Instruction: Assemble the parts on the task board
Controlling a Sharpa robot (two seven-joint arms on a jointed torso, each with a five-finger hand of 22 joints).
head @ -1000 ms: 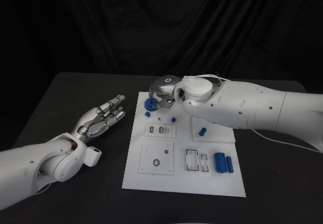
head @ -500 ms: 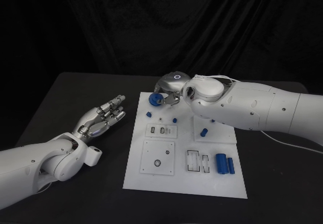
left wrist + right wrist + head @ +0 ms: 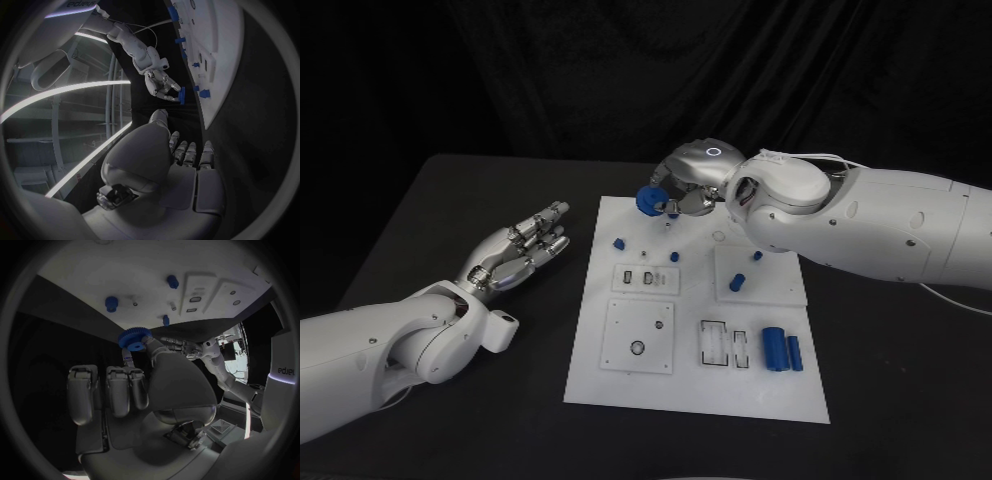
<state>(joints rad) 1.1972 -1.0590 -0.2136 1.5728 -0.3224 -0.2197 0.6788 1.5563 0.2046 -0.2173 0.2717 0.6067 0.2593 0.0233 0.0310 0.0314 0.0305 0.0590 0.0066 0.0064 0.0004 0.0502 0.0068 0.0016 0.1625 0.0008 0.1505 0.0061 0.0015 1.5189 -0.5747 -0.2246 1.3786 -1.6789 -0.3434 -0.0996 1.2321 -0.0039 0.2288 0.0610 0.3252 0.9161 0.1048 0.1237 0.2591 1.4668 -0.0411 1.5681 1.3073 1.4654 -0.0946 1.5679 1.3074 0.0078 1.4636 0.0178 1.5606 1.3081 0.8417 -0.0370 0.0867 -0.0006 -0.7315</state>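
Observation:
My right hand [image 3: 684, 186] hangs over the far edge of the white task board [image 3: 689, 385] and pinches a blue toothed gear [image 3: 651, 200] between thumb and a finger. The right wrist view shows the gear [image 3: 133, 337] at the fingertips of my right hand [image 3: 128, 390], lifted off the board [image 3: 156, 270]. My left hand [image 3: 519, 250] hangs open to the left of the board, fingers stretched out and holding nothing. From the left wrist view my left hand [image 3: 181, 155] is held tilted above the table, with the right hand [image 3: 161, 85] and gear [image 3: 182, 95] beyond it.
Small blue pegs [image 3: 619, 242] [image 3: 674, 257] stand on the far part of the board. Another blue piece [image 3: 734, 284] stands right of centre, and two blue cylinders [image 3: 772, 346] lie near the right edge. Recessed white plates [image 3: 636, 338] with slots fill the near half.
My right hand has lifted the blue gear off the board's far left corner and carried it up and to the right. The left hand has not moved.

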